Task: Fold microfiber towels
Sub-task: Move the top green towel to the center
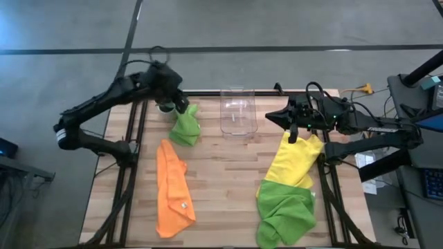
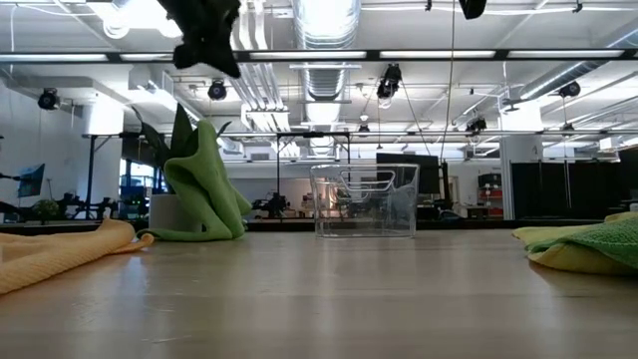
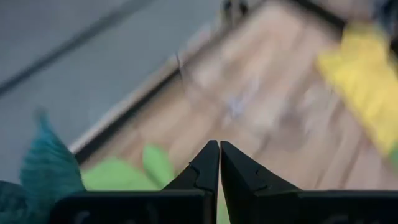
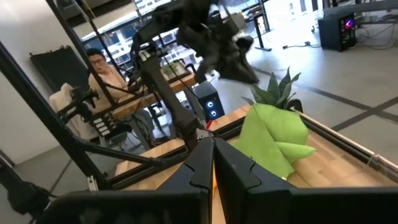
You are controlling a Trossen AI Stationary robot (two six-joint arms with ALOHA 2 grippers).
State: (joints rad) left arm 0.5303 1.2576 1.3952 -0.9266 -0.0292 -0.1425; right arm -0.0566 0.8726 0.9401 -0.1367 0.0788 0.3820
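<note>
One lime green towel (image 1: 185, 126) stands crumpled in a peak (image 2: 199, 175) at the far left, its lower folds on the table. My left gripper (image 1: 183, 106) is shut and hovers just above it (image 3: 219, 149), apart from the peak in the low view (image 2: 221, 62). The yellow towel (image 1: 297, 162) lies flat at the right, with the second lime green towel (image 1: 287, 211) bunched over its near end. The orange towel (image 1: 173, 190) lies lengthwise at the near left. My right gripper (image 1: 270, 117) is shut, raised above the table and pointing toward the left (image 4: 212, 146).
A clear plastic bin (image 1: 238, 111) stands at the far middle, between the two arms (image 2: 364, 199). A small potted plant (image 1: 165, 106) stands just behind the peaked green towel. Bare wood lies in the middle of the table. A person sits in the room beyond (image 4: 102, 71).
</note>
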